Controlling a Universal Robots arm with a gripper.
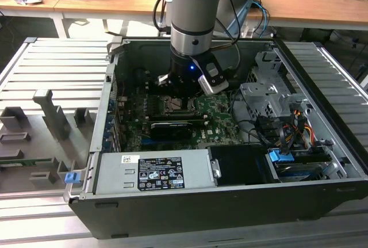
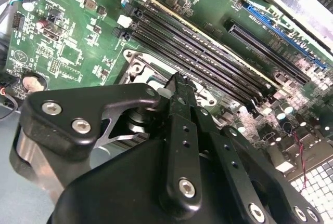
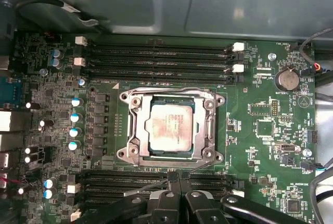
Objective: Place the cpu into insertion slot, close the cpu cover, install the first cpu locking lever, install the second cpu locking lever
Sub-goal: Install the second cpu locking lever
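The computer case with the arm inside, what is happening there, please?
A robot arm reaches down into an open computer case and its gripper hangs just above the motherboard, beside the insertion slot. The cpu already lies in the slot, and the cpu cover is down around it. The fingers are together and hold nothing.

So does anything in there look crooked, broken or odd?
Nothing stands out. In the first wrist view the cpu lies flat and square in the slot, with the cover down around it. The fingers sit pressed together just beside the slot.
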